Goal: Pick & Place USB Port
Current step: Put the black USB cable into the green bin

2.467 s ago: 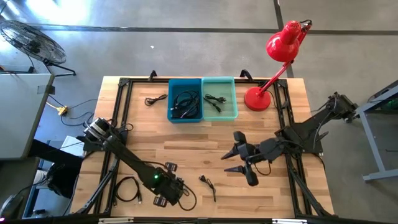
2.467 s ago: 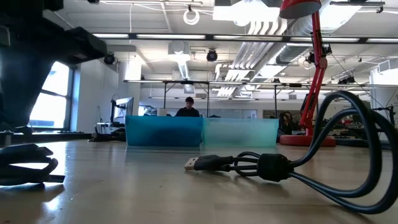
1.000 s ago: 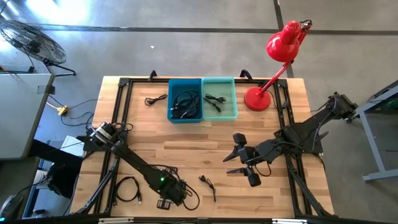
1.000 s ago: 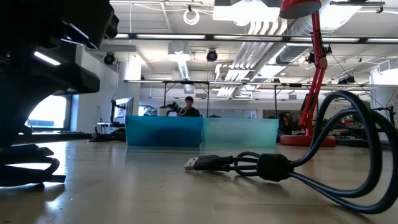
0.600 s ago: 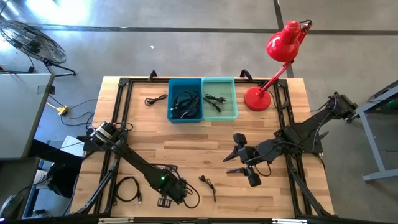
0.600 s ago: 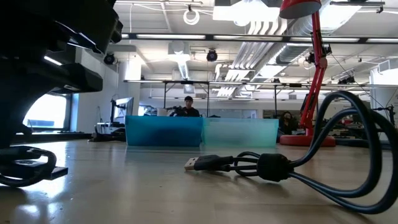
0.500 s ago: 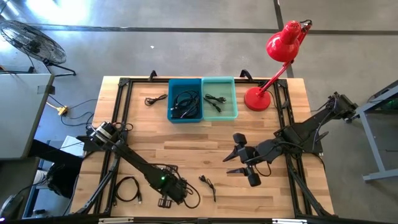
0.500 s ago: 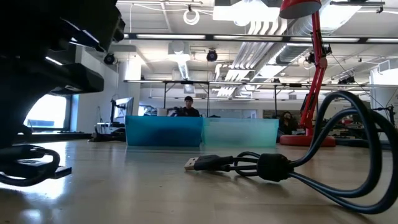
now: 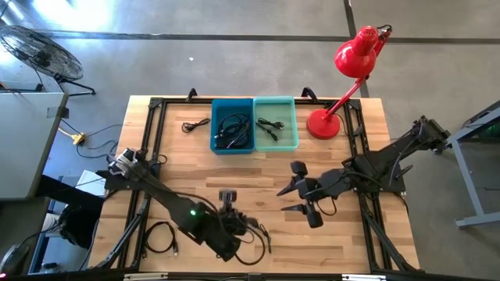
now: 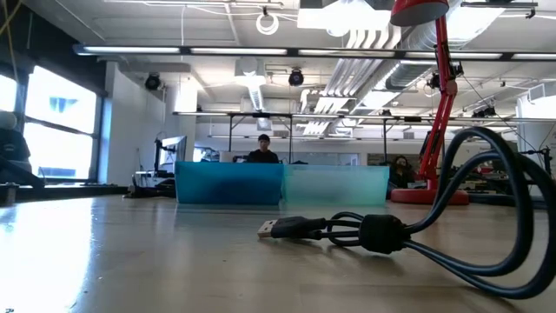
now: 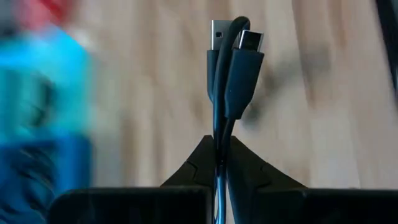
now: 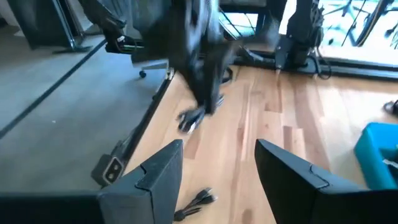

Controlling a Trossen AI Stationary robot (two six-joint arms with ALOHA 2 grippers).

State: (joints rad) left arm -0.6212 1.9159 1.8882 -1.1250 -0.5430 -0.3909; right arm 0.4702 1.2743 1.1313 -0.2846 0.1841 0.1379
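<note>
Black USB cable [image 11: 227, 74] pinched between the left gripper's [image 11: 219, 152] closed fingers, both plugs standing up past the fingertips. High view: left gripper [image 9: 227, 204] above the table [image 9: 344, 242] near its front edge, cable loops trailing beside it. A second USB cable [image 9: 160, 236] lies coiled near the front left corner. Blue bin [image 9: 233, 125] and teal bin [image 9: 275, 122] sit side by side at the back edge, cables in both. Right gripper [image 9: 299, 195] hovers right of centre, fingers apart, nothing held. Red desk lamp [image 9: 344, 78] at back right corner.
</note>
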